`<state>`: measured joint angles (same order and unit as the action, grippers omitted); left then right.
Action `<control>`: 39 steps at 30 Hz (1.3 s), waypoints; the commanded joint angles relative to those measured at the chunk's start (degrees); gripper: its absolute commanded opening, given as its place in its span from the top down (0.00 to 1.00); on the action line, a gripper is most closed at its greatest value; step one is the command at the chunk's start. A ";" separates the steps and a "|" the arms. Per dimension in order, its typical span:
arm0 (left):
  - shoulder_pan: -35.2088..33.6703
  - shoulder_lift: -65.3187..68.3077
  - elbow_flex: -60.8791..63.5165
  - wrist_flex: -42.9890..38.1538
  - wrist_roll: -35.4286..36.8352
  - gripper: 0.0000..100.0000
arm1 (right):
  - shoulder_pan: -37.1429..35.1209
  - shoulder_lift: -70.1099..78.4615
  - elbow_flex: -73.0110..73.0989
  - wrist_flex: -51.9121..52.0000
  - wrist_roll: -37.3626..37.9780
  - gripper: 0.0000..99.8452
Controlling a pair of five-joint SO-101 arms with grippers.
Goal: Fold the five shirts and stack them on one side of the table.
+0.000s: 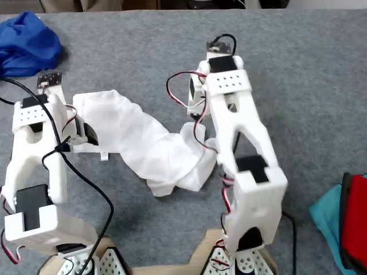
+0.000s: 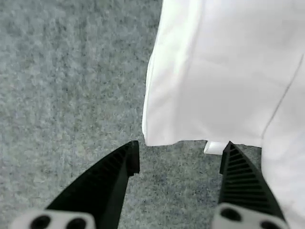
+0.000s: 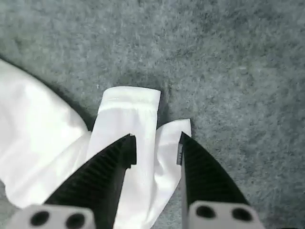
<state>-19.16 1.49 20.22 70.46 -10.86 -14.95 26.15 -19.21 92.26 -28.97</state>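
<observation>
Now four garments lie on the grey desk (image 1: 309, 74): one white shirt (image 1: 143, 143) crumpled in the middle, one blue shirt (image 1: 26, 43) bunched at the far left corner, and one red cloth (image 1: 356, 209) lying against one teal cloth (image 1: 325, 220) at the right edge. The left gripper (image 2: 181, 151) hangs with its two fingers (image 2: 109, 176) spread at the white shirt's edge. The right gripper (image 3: 156, 143) has its two fingers apart, astride one cuff (image 3: 131, 102).
</observation>
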 commanded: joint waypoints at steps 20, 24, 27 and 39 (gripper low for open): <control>-0.09 -2.07 1.41 -2.73 -0.62 0.72 | -1.10 31.60 -30.11 8.97 -2.64 0.84; -0.09 -2.07 1.58 -2.73 -0.62 0.72 | -1.19 32.84 -31.25 8.97 -2.37 0.95; -0.09 -2.07 1.41 -2.73 -0.62 0.72 | -0.84 32.84 -31.08 8.97 -2.20 0.99; -0.26 -2.15 1.23 -2.37 -0.70 0.72 | -0.66 25.54 -32.13 10.02 -2.46 1.00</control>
<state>-19.16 1.49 22.07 68.18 -11.21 -14.59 57.89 -49.45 101.49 -30.99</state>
